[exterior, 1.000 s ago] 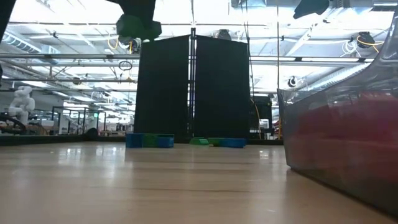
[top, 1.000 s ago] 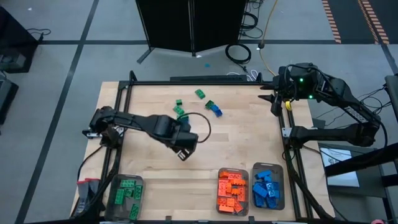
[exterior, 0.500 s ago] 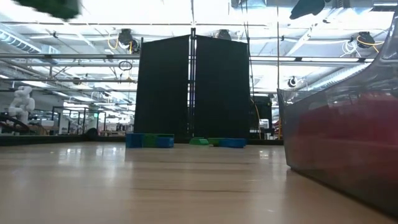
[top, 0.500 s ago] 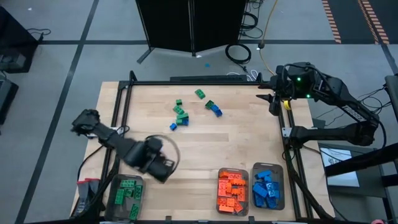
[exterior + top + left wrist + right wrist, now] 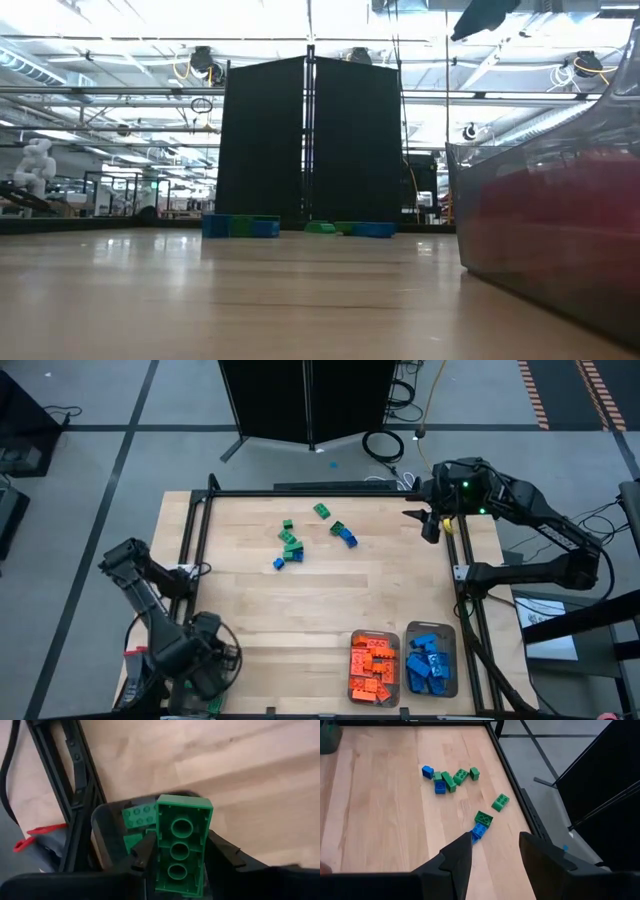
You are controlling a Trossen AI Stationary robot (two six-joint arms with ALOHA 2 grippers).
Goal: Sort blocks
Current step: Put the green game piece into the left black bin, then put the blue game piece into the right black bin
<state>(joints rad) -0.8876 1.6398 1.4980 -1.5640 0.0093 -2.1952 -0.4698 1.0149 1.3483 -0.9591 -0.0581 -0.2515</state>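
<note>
High view: left gripper [image 5: 205,665] hangs over the green tray at the tabletop's [image 5: 240,600] 7 o'clock corner; right gripper [image 5: 430,525] sits at 2 o'clock, with loose blocks [image 5: 292,546] scattered near 12 o'clock. Left wrist view: fingers [image 5: 145,851] clamp a green block [image 5: 181,845] above the green tray [image 5: 107,827]. Right wrist view: fingers [image 5: 457,856] stand parted, holding nothing, above loose green and blue blocks.

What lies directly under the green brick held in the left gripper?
The left gripper holds a green brick above a clear tray. Other green bricks show inside it. The held brick and fingers cover most of the tray, so the rest of its contents cannot be seen.
</note>
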